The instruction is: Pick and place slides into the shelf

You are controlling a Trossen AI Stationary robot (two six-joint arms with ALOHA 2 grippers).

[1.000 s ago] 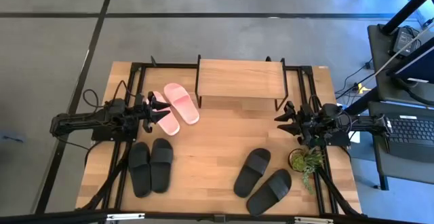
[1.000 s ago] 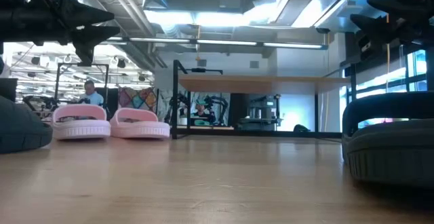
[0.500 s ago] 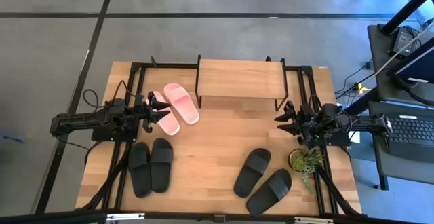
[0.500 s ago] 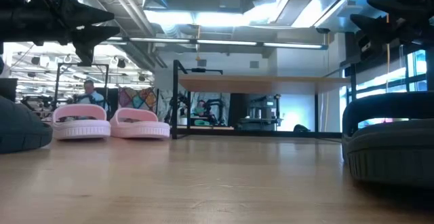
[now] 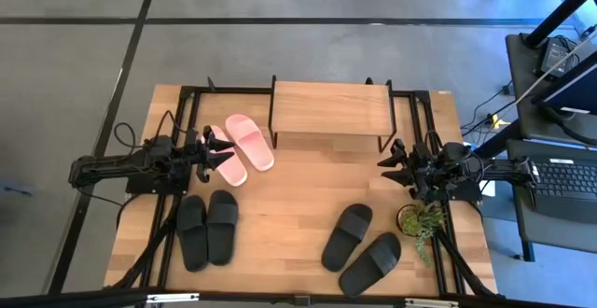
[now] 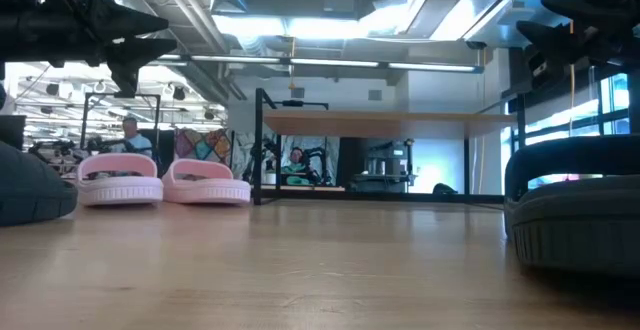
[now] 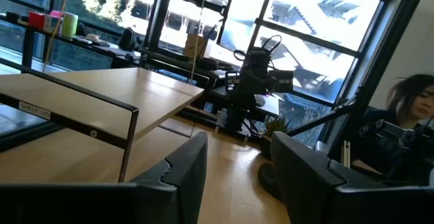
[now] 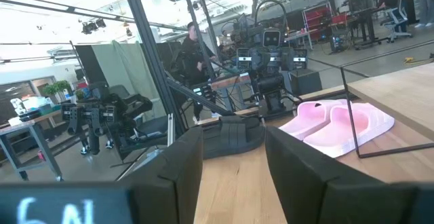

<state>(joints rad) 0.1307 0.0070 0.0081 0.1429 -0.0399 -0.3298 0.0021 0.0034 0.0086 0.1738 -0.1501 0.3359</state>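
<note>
Beside shelf (image 5: 331,108), pink slides (image 5: 239,147) lie diagonal.

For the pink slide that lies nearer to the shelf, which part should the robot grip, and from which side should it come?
Grip the wide strap of the pink slide, coming from above with the left hand, which hovers open beside the pink pair. The slide lies flat, sole down, and the strap arches over the footbed, so one finger could probably slip under it. The shelf stands close beside the slide, so a level approach from there looks cramped.
</note>
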